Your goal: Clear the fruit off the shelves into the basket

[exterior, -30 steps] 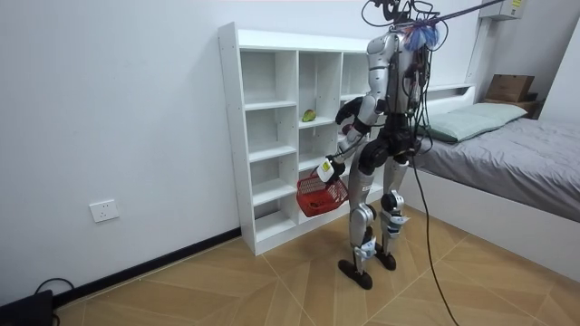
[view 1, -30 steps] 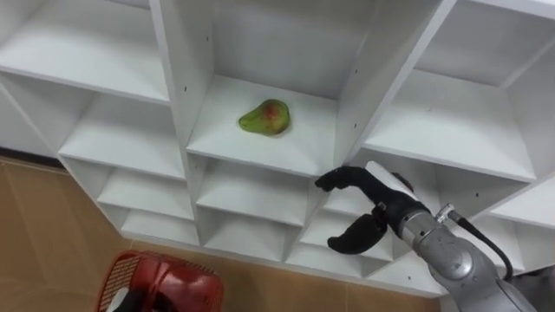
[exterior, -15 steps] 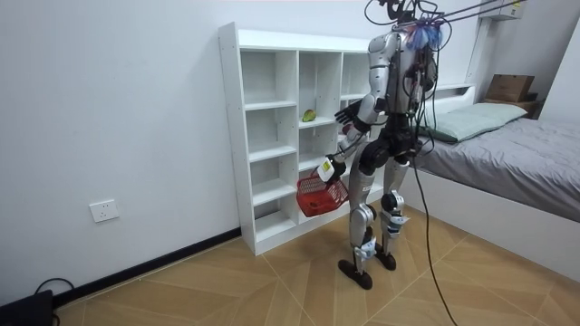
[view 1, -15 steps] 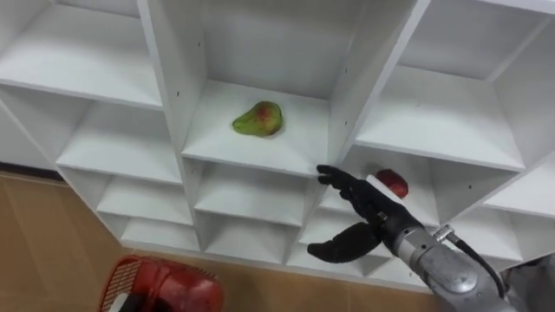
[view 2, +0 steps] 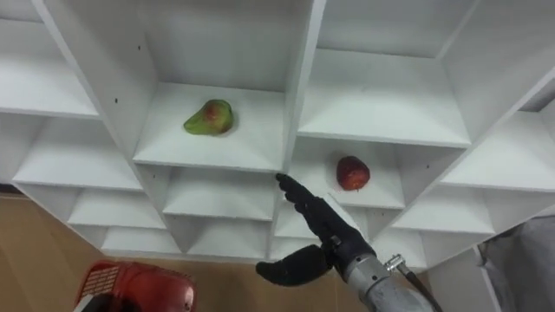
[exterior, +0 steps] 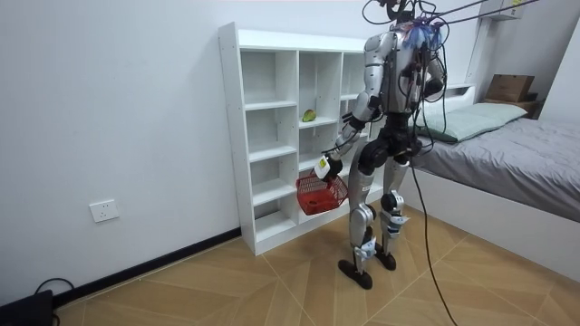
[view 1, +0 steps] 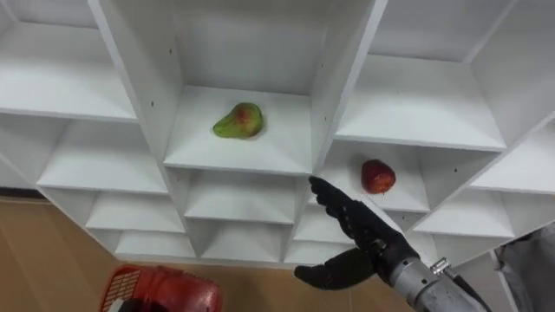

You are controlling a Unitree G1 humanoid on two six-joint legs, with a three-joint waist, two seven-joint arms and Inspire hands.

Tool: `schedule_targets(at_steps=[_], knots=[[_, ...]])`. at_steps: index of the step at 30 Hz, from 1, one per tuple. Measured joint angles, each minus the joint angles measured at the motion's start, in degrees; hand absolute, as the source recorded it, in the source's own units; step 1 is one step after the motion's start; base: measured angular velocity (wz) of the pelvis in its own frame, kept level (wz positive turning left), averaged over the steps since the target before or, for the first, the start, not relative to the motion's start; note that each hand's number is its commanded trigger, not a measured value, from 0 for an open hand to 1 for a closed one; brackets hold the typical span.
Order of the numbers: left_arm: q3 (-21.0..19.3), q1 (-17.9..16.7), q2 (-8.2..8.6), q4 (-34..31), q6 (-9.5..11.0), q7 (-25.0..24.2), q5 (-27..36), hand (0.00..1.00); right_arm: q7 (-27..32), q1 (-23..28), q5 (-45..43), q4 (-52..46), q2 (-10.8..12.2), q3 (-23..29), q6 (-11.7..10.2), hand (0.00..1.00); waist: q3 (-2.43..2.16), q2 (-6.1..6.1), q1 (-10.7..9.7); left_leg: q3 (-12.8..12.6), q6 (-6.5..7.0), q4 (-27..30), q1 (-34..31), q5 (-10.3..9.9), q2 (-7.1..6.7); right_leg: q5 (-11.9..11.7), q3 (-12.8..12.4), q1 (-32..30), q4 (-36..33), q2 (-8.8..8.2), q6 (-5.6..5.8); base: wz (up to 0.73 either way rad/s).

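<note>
A green pear with a red blush lies in the middle compartment of the white closet. One compartment lower and to the right sits a red apple. My right hand is open, its fingers stretched out toward the shelf edge below the pear and left of the apple, touching neither fruit. A red mesh basket hangs low on my left. In the room view it hangs from my left hand, whose fingers are curled round the handle.
I stand facing the closet, which has many bare compartments. A bed stands behind me at the room view's right. The floor is wood parquet.
The right hand has turned and has sunk in the picture. The eye view has shifted, and the apple has come into sight. The basket has stayed at about the same height.
</note>
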State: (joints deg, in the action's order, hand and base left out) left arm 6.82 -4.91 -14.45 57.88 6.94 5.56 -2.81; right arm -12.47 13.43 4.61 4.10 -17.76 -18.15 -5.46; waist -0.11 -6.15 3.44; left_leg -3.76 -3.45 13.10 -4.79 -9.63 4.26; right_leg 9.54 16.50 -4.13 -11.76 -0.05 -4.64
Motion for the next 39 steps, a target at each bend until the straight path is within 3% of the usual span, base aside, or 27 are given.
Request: schedule_targets(at_steps=[6,11,18,25,36,39], knots=[[0.0,0.3,-0.08,0.1,1.1,0.0,0.0,1.0,-0.8,0.2,-1.4,0.0,0.1,0.5,-1.0,0.0,0.07,-0.66,0.1,-0.8,0.03,0.0,-0.5,0.0,0.06,-0.1,-0.6,-0.8,-0.1,0.05,0.0,-0.06],[0.1,0.9,0.0,1.7,1.2,0.0,0.2,1.0,-0.8,-0.2,-2.2,-0.6,0.0,0.2,-1.0,0.0,0.43,-1.38,0.3,-0.8,0.03,0.0,-1.0,0.0,0.05,-0.1,-0.5,-1.2,-0.1,0.06,-0.01,0.0],[0.1,2.7,0.26,5.0,1.7,-0.1,0.9,1.0,-0.8,-1.1,-4.7,-6.5,0.0,-0.4,-1.5,0.0,0.61,-1.35,1.1,-0.9,0.03,0.1,-1.9,0.0,0.04,-0.1,-0.5,-1.8,0.1,0.11,0.01,0.0],[0.0,3.0,0.57,5.0,2.2,-0.2,0.6,1.0,1.0,-10.0,-8.4,-8.0,0.2,-3.2,-2.9,0.0,0.83,-1.03,2.6,-0.8,0.05,-0.4,-1.9,0.0,0.04,-0.1,0.1,-1.8,0.1,0.1,0.0,0.03],[0.1,3.6,0.5,4.9,2.3,-0.2,-0.6,1.0,1.7,-15.8,-9.4,-13.8,0.6,-6.7,-3.4,0.0,0.69,-1.79,5.0,0.8,0.05,-0.5,-1.0,0.0,-0.07,-0.1,2.3,0.5,1.1,0.04,0.05,0.1],[0.0,3.9,0.4,5.0,2.3,-0.4,-1.5,1.0,1.8,-17.7,-9.4,-14.5,0.6,-7.6,-3.4,0.0,0.74,-2.26,6.6,0.8,0.05,-0.4,-1.1,0.0,-0.11,0.0,2.3,0.5,1.1,0.02,0.07,0.01]])
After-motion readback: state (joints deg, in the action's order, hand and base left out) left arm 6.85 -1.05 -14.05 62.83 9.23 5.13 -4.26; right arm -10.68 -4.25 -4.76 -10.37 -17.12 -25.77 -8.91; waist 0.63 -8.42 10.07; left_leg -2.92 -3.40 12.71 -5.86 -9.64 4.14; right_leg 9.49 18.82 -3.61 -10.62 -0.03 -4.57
